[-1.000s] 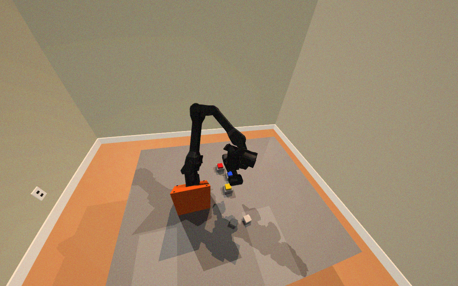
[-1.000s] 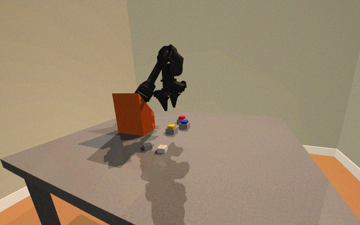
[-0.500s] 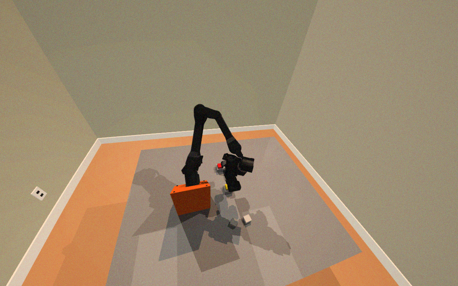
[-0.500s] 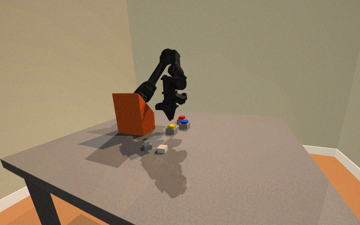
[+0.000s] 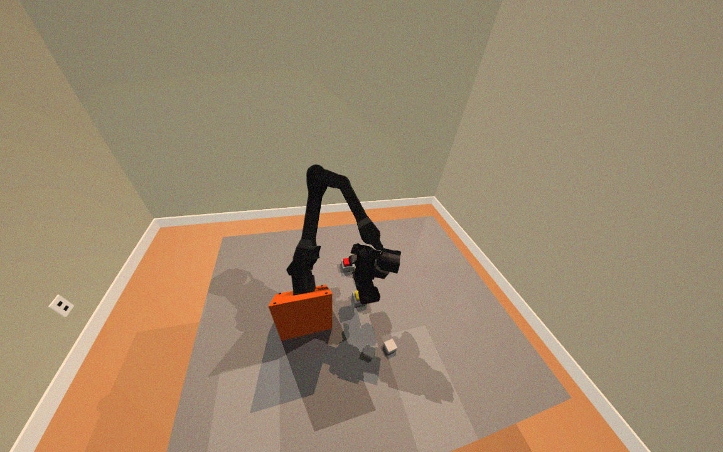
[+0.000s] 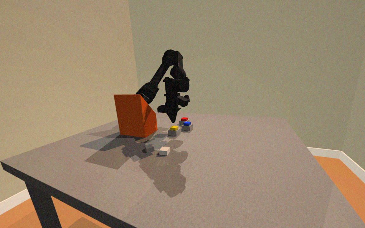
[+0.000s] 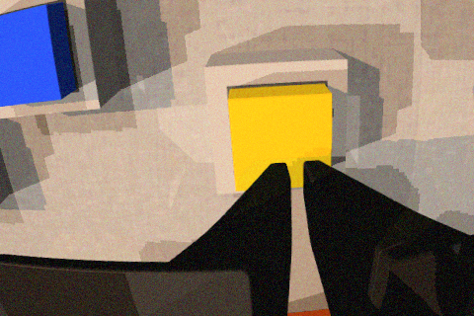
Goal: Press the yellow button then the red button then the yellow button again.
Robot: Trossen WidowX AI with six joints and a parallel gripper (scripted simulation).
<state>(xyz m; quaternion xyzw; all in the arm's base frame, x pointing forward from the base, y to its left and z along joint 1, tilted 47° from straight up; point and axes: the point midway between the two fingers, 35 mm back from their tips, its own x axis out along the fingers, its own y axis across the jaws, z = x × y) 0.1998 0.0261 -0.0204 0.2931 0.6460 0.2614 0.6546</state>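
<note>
The yellow button (image 5: 356, 295) (image 6: 174, 128) (image 7: 280, 133) sits on its grey base; its cap stands raised. My gripper (image 6: 173, 122) (image 7: 294, 178) points down with its fingers nearly together and nothing between them. Its tips are a little above the yellow button and overlap the near part of the cap in the wrist view. In the top view the gripper body partly covers this button. The red button (image 5: 346, 262) (image 6: 184, 119) stands farther back, its cap raised, and is out of the wrist view.
The blue button (image 6: 187, 123) (image 7: 30, 54) stands between and to the side of the other two. A white block (image 5: 390, 346) (image 6: 164, 150) and a dark grey block (image 5: 366, 355) (image 6: 149, 148) lie on the near side of the yellow button. The orange arm base (image 5: 303, 314) (image 6: 131, 116) stands to the left.
</note>
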